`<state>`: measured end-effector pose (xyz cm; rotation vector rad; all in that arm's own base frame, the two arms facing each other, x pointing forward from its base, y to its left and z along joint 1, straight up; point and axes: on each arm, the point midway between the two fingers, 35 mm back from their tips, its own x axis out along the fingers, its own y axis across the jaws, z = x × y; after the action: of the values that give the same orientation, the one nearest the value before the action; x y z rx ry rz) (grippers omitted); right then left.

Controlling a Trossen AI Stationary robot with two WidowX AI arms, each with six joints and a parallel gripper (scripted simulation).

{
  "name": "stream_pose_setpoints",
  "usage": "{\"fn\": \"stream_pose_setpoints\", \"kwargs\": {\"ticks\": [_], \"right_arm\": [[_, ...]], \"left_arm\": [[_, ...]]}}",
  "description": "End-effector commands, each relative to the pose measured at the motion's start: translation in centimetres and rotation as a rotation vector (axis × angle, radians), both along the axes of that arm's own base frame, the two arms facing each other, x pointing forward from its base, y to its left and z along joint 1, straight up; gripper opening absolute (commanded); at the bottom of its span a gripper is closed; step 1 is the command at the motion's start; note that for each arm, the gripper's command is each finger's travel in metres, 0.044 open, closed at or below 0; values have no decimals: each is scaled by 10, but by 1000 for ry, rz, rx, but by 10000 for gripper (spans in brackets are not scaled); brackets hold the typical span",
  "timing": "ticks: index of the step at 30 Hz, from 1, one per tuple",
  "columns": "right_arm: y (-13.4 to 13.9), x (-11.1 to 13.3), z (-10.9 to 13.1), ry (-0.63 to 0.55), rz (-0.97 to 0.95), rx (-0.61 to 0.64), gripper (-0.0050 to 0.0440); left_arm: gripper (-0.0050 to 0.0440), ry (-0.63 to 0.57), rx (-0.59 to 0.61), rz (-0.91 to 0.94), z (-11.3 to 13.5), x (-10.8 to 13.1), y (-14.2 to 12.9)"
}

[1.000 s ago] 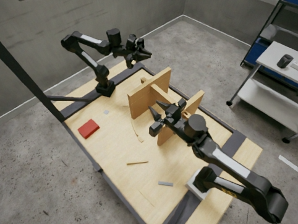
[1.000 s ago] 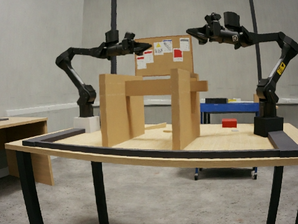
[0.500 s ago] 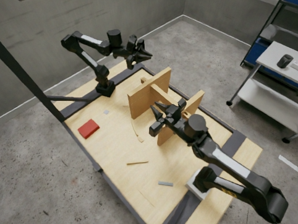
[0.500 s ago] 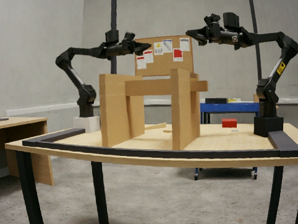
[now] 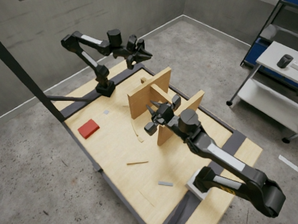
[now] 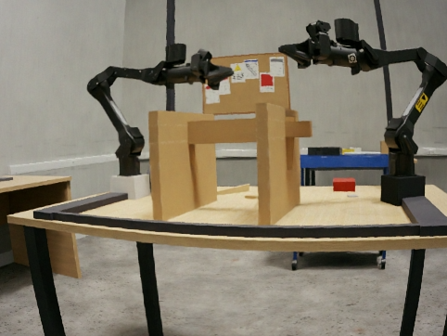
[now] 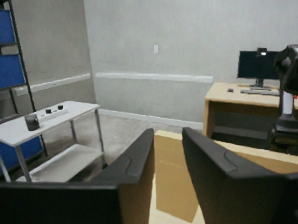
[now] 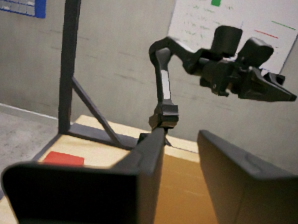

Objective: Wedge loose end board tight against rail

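The wooden frame stands mid-table: a rail (image 5: 160, 92) passes through a far end board (image 5: 149, 92) and a near end board (image 5: 178, 115), both upright on the table. In the side view the rail (image 6: 246, 130) sticks out past the right-hand board (image 6: 277, 162). A thin wooden piece (image 6: 291, 139) stands against that board's outer face; I cannot tell whether it is a wedge. Thin wedge-like strips (image 5: 136, 131) lie on the table beside the frame. My left gripper (image 5: 149, 56) hangs high above the table's far edge, open and empty. My right gripper (image 5: 149, 105) hovers above the rail, fingers close together with nothing between.
A red block (image 5: 88, 128) lies at the table's left. A loose wooden stick (image 5: 137, 162) and a small grey piece (image 5: 165, 183) lie toward the front. A dark border strip (image 6: 232, 229) runs along the table edge. A white cart (image 5: 272, 93) stands off the table.
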<state>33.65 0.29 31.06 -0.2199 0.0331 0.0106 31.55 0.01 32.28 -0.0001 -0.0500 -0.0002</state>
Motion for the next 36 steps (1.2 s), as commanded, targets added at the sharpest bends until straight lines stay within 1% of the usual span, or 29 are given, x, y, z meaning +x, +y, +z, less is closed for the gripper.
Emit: {"fn": "stream_pose_setpoints", "kwargs": {"ticks": [1, 15, 17, 25, 32, 34, 36], "right_arm": [[1, 8, 7, 17, -7, -106, 100], [11, 60, -33, 243, 98, -734, 100], [11, 60, -33, 243, 98, -734, 100], [19, 86, -63, 350, 227, -1090, 100], [27, 107, -92, 426, 376, -1398, 100], [27, 107, -92, 426, 376, -1398, 100], [29, 112, -101, 443, 426, -1485, 100]], "left_arm": [[85, -22, 2, 1, 10, 0, 0], [85, -22, 2, 1, 10, 0, 0], [85, -22, 2, 1, 10, 0, 0], [85, -22, 2, 1, 10, 0, 0], [85, -22, 2, 1, 10, 0, 0], [85, -22, 2, 1, 10, 0, 0], [85, -22, 2, 1, 10, 0, 0]]}}
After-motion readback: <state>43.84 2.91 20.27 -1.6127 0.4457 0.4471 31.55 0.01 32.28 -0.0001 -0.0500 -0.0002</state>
